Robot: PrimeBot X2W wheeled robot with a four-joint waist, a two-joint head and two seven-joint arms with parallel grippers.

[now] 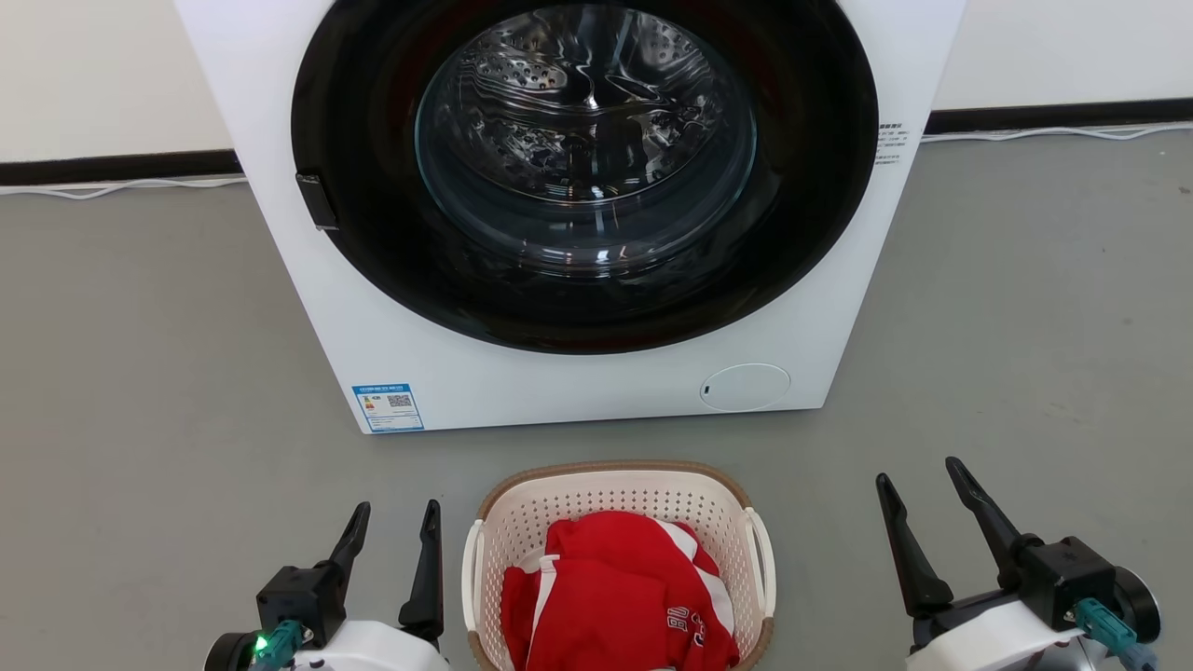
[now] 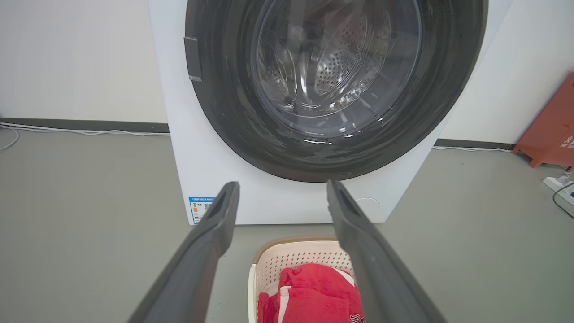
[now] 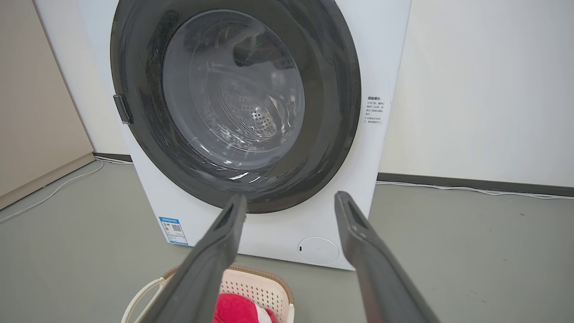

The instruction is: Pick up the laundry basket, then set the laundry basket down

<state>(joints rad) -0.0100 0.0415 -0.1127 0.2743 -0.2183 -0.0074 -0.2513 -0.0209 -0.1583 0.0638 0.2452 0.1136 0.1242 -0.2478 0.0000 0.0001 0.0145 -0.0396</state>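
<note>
Cream laundry basket (image 1: 606,494), holding red cloth (image 1: 615,596), rests unlifted at bottom centre of the head view between my left gripper (image 1: 396,508) and right gripper (image 1: 917,470), both spread wide and empty; pick-up appears pending, requiring each to close on a side handle (image 1: 471,578).

Your left gripper (image 1: 396,508) stands wide open and empty, pointing straight ahead. Your right gripper (image 1: 917,472), well apart from it, gapes equally wide, empty, leaning slightly toward its partner.
</note>
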